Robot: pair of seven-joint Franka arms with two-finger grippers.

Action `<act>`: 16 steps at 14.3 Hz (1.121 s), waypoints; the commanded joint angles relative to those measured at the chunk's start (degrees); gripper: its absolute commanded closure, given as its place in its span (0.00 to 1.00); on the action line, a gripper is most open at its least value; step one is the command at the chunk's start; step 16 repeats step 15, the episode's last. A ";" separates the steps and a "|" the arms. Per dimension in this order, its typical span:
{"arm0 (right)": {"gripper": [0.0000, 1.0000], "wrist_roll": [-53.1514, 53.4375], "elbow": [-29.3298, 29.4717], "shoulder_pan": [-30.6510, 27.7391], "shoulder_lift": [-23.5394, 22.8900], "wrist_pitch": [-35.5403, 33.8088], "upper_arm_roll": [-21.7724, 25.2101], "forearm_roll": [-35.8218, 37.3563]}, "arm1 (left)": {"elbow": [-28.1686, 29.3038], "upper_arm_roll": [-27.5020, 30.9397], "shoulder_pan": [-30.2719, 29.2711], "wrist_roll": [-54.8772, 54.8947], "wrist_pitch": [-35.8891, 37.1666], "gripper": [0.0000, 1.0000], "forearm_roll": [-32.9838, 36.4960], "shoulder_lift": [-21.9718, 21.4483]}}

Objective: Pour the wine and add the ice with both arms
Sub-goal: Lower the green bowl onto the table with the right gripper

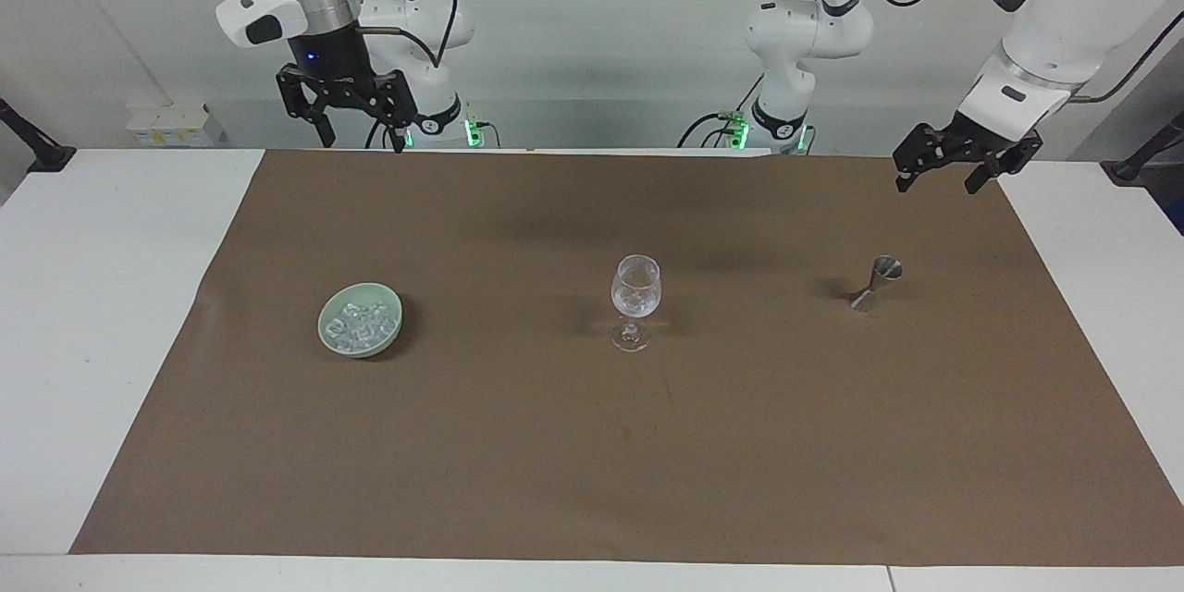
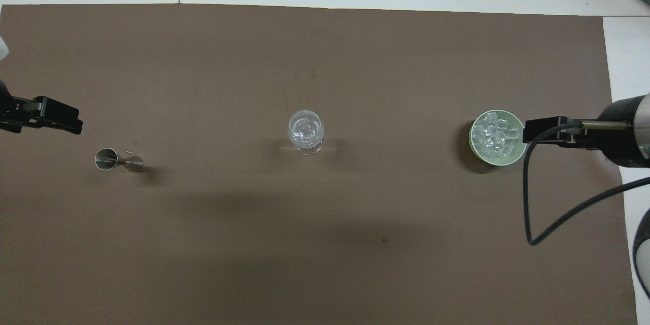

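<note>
A clear stemmed wine glass (image 1: 635,296) (image 2: 305,129) stands upright mid-mat with small glinting pieces inside. The ice (image 1: 363,322) (image 2: 495,134) fills a pale green bowl (image 1: 335,340) (image 2: 508,161) toward the right arm's end. A steel jigger (image 1: 874,285) (image 2: 117,160) stands toward the left arm's end. My right gripper (image 1: 363,141) (image 2: 530,132) hangs open and empty, high over the mat's edge by its own base. Raised above the mat's corner beside the jigger, my left gripper (image 1: 934,187) (image 2: 71,119) is also open and empty. The wine is out of view.
A brown mat (image 1: 592,462) covers most of the white table (image 1: 102,296). A black cable (image 2: 528,198) loops down from the right wrist. Black clamps stand at both table ends.
</note>
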State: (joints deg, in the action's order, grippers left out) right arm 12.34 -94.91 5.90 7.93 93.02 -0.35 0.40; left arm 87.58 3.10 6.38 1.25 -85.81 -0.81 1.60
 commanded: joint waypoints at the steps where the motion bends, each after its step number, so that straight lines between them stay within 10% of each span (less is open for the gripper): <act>1: 0.00 -3.02 5.24 -0.45 -3.61 -3.53 0.87 1.10 | 1.10 0.42 0.30 -0.29 0.29 0.00 1.16 -1.16; 4: 0.00 -3.56 12.03 -0.54 -8.19 -6.63 1.14 2.41 | 1.19 0.42 0.21 -0.29 0.38 0.00 1.16 -1.25; 16: 0.00 -3.73 8.69 -2.65 -6.18 -6.80 0.35 0.83 | 1.19 0.42 0.21 -0.29 0.38 0.00 1.16 -1.25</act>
